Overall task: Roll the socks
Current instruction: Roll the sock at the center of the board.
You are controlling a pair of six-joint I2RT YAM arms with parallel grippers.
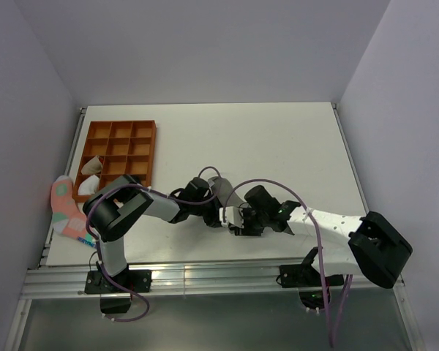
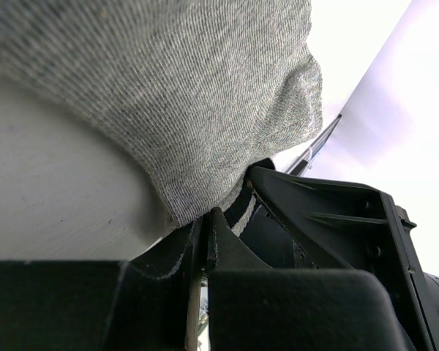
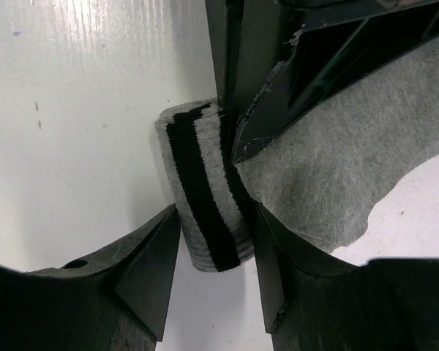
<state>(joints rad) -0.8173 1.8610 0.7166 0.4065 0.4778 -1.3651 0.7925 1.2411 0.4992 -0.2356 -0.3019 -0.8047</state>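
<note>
right jaws astride striped cuff (image 3: 205, 197) | overhead: cuff hidden

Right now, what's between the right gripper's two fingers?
The grey sock's rolled, dark-striped cuff sits between the right gripper's fingers; the right wrist view shows it.

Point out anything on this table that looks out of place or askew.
The pink sock lies at the table's left edge beside the orange tray, partly hanging over the side. That looks odd, since pale bundles sit inside tray compartments. The grey sock being worked at centre looks normal.
</note>
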